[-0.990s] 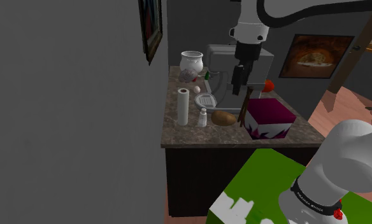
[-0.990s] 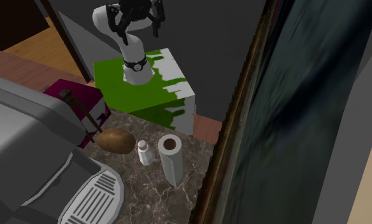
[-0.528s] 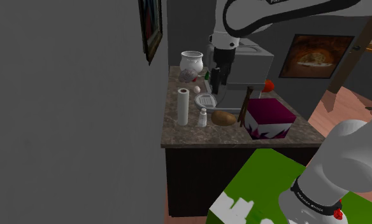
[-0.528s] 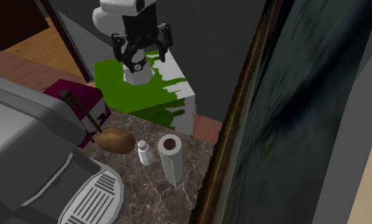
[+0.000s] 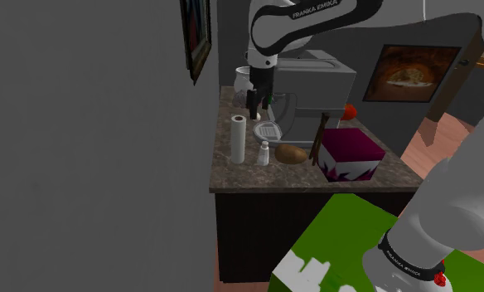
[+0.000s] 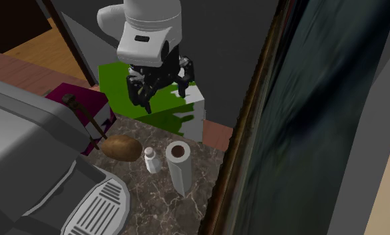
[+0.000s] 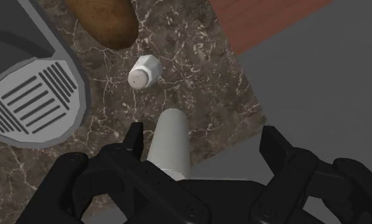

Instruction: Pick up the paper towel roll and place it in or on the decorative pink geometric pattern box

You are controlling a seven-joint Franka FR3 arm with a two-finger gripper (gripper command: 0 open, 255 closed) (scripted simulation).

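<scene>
The gripper (image 5: pixel 254 99) hung above the brown marbled counter (image 5: pixel 257 176), its two black fingers spread well apart and clasping nothing. In the shoulder view the paper towel roll (image 5: pixel 238 138) stood upright on the counter near the grey wall, at about seven o'clock from the gripper. A small white shaker (image 5: pixel 264 153) stood just beside the roll at four o'clock. A potato (image 5: pixel 291 153) lay at three o'clock from the shaker. The pink patterned box (image 5: pixel 350 156) sat farther out at three o'clock, well apart from the roll. A grey coffee machine (image 5: pixel 315 87) rose at the box's eleven o'clock.

In the second exterior view the gripper (image 6: pixel 165 93) hovered at twelve o'clock from the roll (image 6: pixel 179 167), in front of the green-and-white stand (image 6: pixel 113 83). In the wrist view the roll (image 7: pixel 171 143) showed in the gap, nearer one finger (image 7: pixel 135 137). It seemed to stand clear below the fingertips, though the height between them was hard to judge.
</scene>
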